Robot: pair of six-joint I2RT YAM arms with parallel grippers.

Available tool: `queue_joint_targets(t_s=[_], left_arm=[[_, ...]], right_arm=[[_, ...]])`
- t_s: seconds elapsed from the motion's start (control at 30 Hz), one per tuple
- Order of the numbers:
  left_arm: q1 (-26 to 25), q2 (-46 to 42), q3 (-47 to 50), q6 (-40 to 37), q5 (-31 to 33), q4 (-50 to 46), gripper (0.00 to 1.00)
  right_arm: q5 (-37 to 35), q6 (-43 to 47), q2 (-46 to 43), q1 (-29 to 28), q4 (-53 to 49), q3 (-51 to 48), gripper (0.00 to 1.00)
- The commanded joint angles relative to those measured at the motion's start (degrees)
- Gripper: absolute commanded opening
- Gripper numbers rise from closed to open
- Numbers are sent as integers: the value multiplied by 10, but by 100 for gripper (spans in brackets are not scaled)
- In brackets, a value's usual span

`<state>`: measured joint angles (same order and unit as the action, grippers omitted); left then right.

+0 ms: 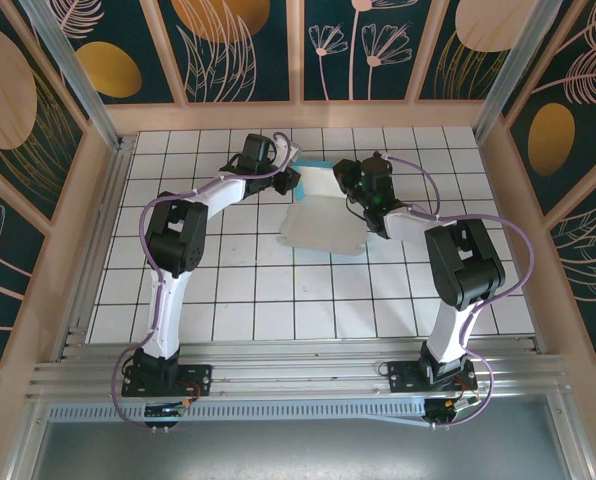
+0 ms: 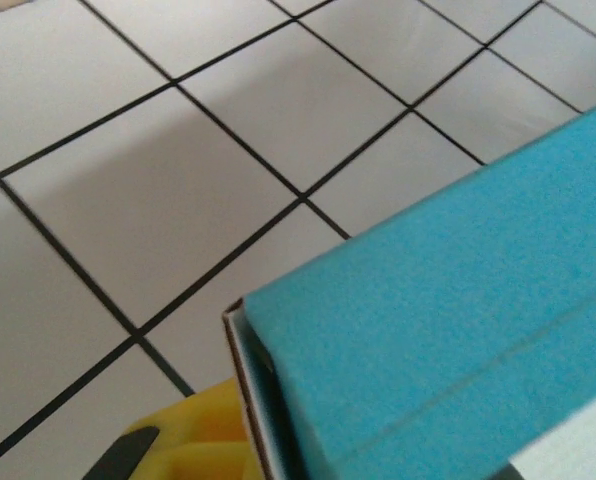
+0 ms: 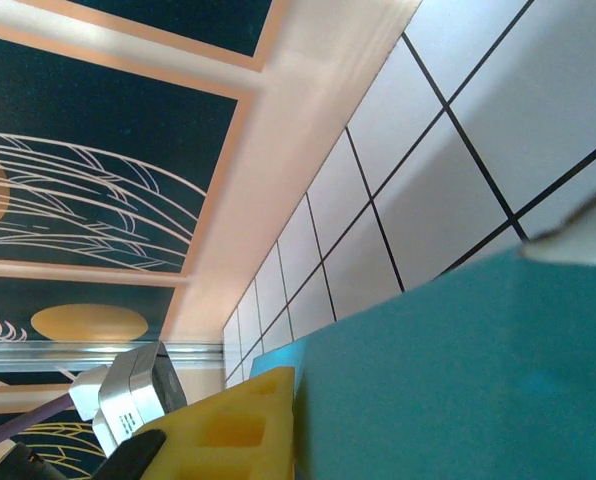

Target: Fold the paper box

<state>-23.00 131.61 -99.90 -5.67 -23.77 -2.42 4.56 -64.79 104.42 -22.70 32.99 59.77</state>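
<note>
paper box: a thin card sheet, partly folded. Its white side lies open toward the arm bases and a turquoise flap is raised along its far edge.
paper box, left wrist view: the turquoise flap crosses the lower right, with the thin card edge showing at its corner.
paper box, right wrist view: a turquoise face fills the lower right.
left fingers: at the far-left corner of the paper box, closed together on the turquoise flap. A yellow pad sits just under the card edge.
right fingers: at the far-right corner of the paper box, pressed shut on the card. A yellow pad touches the turquoise face.
counter: white tiles with black lines, lying under the paper box, which sits on the far middle tiles.
wooden rail: just beyond the paper box, along the far side.
painted panels: beyond the paper box, above the rail, dark teal with gold ovals and pale line-drawn plants.
metal rails: well apart from the paper box on the near side, carrying both arm bases.
</note>
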Motion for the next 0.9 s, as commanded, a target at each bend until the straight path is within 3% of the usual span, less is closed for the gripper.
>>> queue_joint_targets(t_s=[0.0,0.13,0.23,0.33,0.5,0.7,0.8,0.87], left_arm=[[-6,-14,8,-1,91,-23,7],[-12,-19,7,-14,145,-32,0],[-22,-17,7,-32,148,-35,1],[-27,-9,6,-28,128,-31,16],[-27,8,-4,-10,121,-28,18],[-27,19,-12,-9,127,-35,1],[-27,20,-16,-14,149,-41,0],[-27,17,-15,-12,126,-43,11]], right_arm=[[19,13,3,-12,-11,3,13],[20,11,4,-14,-7,3,13],[22,8,6,-16,-4,3,13],[22,6,7,-17,-3,3,13],[19,8,5,-17,-6,2,13],[16,8,3,-17,-8,-1,13],[17,5,3,-17,-7,-1,13],[17,3,3,-16,-4,-2,13]])
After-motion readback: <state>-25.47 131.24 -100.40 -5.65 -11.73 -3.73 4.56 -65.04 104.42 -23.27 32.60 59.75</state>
